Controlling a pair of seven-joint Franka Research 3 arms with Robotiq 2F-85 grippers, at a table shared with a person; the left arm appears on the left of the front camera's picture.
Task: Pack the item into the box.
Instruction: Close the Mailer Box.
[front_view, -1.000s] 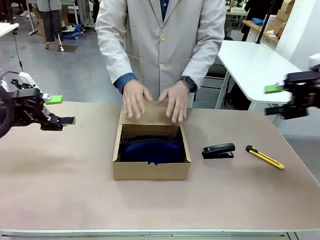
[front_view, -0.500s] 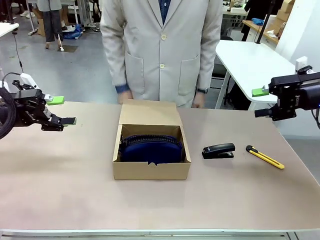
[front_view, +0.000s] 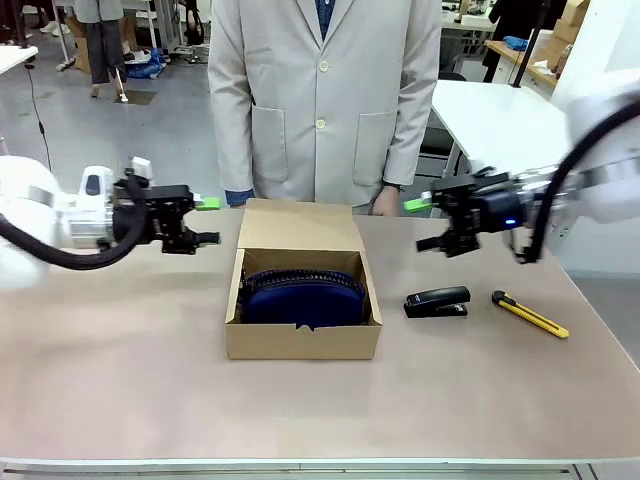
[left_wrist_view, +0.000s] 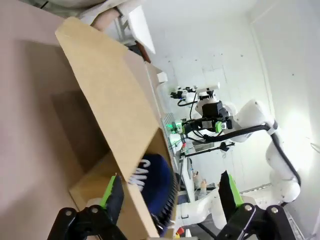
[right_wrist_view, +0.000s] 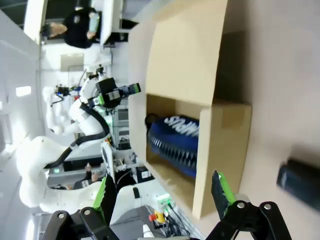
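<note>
The box (front_view: 300, 342) sits in the middle of the table (front_view: 120, 380) with its top open. Its hinged flap (front_view: 300, 225) is thrown back towards the person (front_view: 325, 90) standing at the far edge. Inside stands the navy pouch (front_view: 305, 297), on its edge and filling nearly the whole length of the box, its black zipper running along the upper edge. The front wall of the box cuts off the lower part of the pouch, so I can't see how it rests against the near side. In the wrist views there is white lettering on the fabric, but the cardboard hides part of it and I can't read it. The left gripper (front_view: 208, 221) hangs above the table just to the left of the flap, pointing in towards the box, its jaws spread wide with nothing between them. The right gripper (front_view: 419, 224) hangs on the other side, near the flap's right corner and above the black stapler (front_view: 437, 301); its jaws are also spread and empty. The stapler lies on the table just right of the box, and a yellow utility knife (front_view: 530, 314) lies beyond it, apart from it. The person's hands sit low behind the flap's back corners and are mostly hidden.
</note>
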